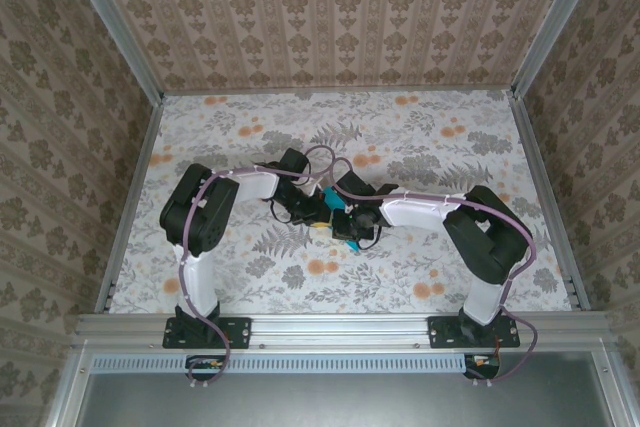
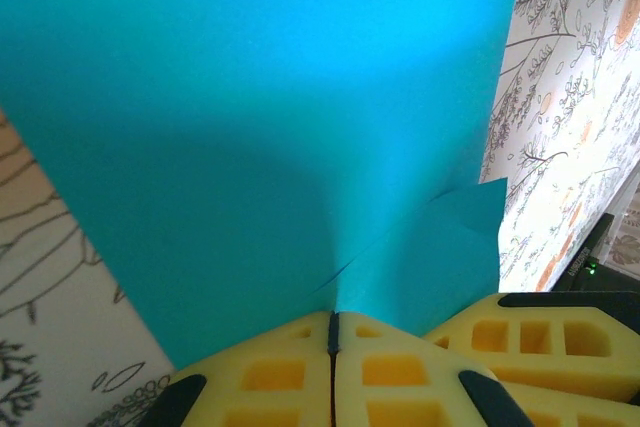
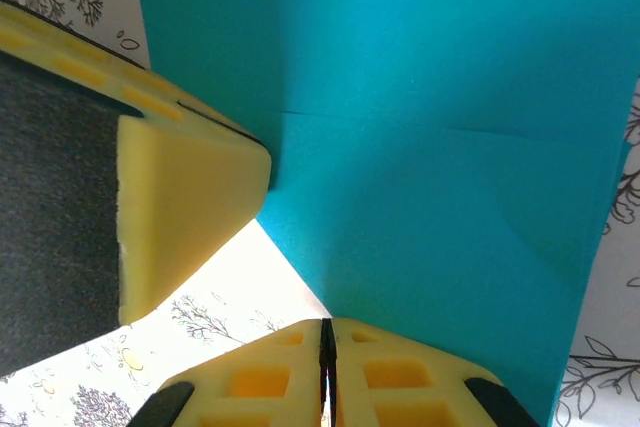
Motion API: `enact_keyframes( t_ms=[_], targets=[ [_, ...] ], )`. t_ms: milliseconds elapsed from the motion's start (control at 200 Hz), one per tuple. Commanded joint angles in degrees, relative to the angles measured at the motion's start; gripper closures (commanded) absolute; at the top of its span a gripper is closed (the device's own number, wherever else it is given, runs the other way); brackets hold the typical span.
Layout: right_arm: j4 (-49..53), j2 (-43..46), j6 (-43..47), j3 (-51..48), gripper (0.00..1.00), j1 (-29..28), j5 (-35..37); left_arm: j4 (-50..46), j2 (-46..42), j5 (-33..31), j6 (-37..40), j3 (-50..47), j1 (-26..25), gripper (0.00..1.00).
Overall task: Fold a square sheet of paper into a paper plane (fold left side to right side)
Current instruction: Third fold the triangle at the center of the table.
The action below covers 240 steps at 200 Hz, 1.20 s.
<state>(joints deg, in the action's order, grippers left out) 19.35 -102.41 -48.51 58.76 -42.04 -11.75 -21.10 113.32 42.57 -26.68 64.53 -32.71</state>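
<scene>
Mid-table, mid-fold: from my remote desk I see the flowered table (image 1: 420, 137), with the left arm (image 1: 205, 217) and right arm (image 1: 480, 232) bent inward until their wrists meet near its centre. Between them is the turquoise sheet of paper (image 2: 260, 117), which seems to be lying on the surface and is already creased (a fold line crosses it in the right wrist view, and a small flap juts from one edge in the left). The left claw (image 2: 334, 319) is pressed together, its yellow pads (image 2: 270, 372) pinching the paper's lower edge. The right claw (image 3: 326, 325) is still slightly open, and the sheet appears to run into its gap at a corner. The two claws sit just beside each other. I judge this to be the left-over-right fold in hand, with the layers gathered but not flattened. The next move calls for carrying one edge across to match the other, laying it down and pressing the crease without the thin sheet slipping or tearing.
</scene>
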Motion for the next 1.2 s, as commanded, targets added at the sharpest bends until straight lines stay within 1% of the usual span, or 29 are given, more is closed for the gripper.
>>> enact_keyframes(
  t_ms=[0, 310, 810, 1195],
  targets=[
    [3.1, -0.9, -2.0, -1.2, 0.89, 0.2, 1.7, -3.3, 3.8, -9.3, 2.0, -0.8, -0.3, 0.93],
    [4.3, 0.0, -3.9, -2.9, 0.9, 0.6, 2.0, -3.9, 4.4, -9.7, 2.3, -0.1, -0.3, 0.93],
    [7.4, 2.6, -3.3, -3.7, 0.9, 0.7, 3.7, -4.7, 5.6, -11.0, 2.9, 0.9, -0.2, 0.94],
    [8.7, 4.4, -3.5, -6.1, 0.9, 0.7, 3.8, -5.2, 6.5, -11.7, 3.3, 1.8, -0.1, 0.94]
  ],
)
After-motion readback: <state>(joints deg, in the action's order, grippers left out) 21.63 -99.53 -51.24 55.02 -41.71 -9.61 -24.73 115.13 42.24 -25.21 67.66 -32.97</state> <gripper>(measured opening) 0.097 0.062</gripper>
